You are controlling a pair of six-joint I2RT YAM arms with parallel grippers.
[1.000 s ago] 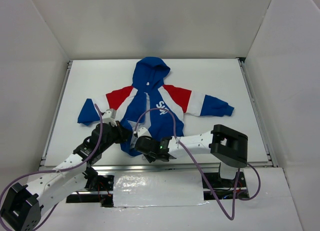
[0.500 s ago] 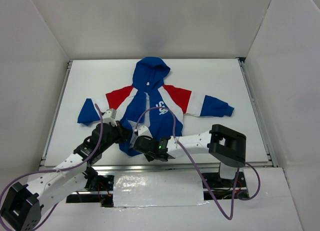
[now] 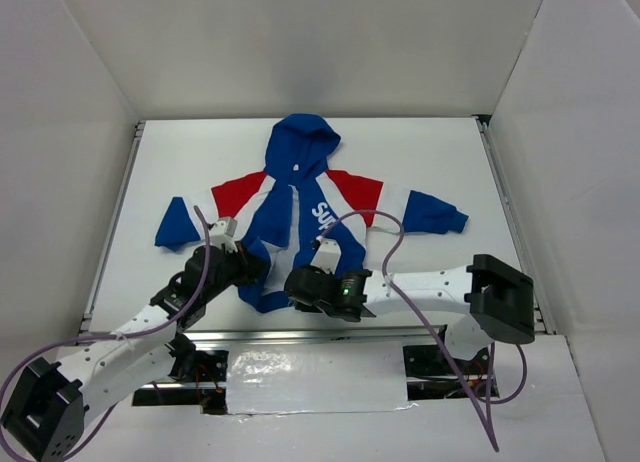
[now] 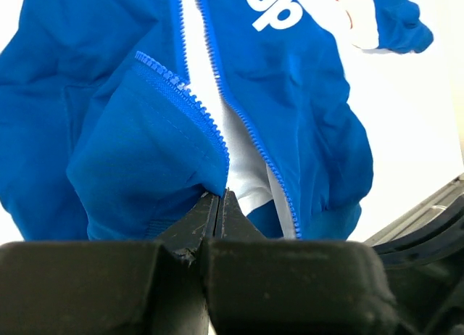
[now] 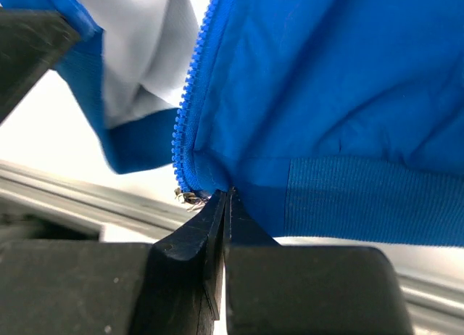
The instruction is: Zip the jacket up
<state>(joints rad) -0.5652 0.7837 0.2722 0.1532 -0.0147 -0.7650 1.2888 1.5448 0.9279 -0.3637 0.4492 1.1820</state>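
Jacket (image 3: 262, 220) lies face-up in the middle of the white bench (image 3: 430, 162), hood toward the far edge, sleeves spread toward the left and right edges, hem at the near edge. Its smooth royal-blue fabric puckers into soft folds. Red shoulders and white stripes cross the upper part, and the front hangs open over a pale lining (image 4: 243, 161). White block lettering (image 4: 275, 12) marks the chest.

Both white-and-black arms reach in from the near edge. The left gripper (image 4: 220, 197) has its dark wedge-shaped jaws pressed together on the lower corner of one front panel, where the fabric bunches beside the blue zipper teeth (image 4: 188, 96). The right gripper (image 5: 226, 193) is pinched tight on the other panel's bottom edge, at the foot of its own teeth (image 5: 190, 88) and beside the ribbed hem band (image 5: 362, 197). A small metal fitting (image 5: 188, 197) sits just left of the jaw tips; its kind cannot be told.

Compared with a second ago, the right arm's dark elbow block sits nearer the right edge, its purple cable arcs higher over the chest, and the left arm is unchanged.
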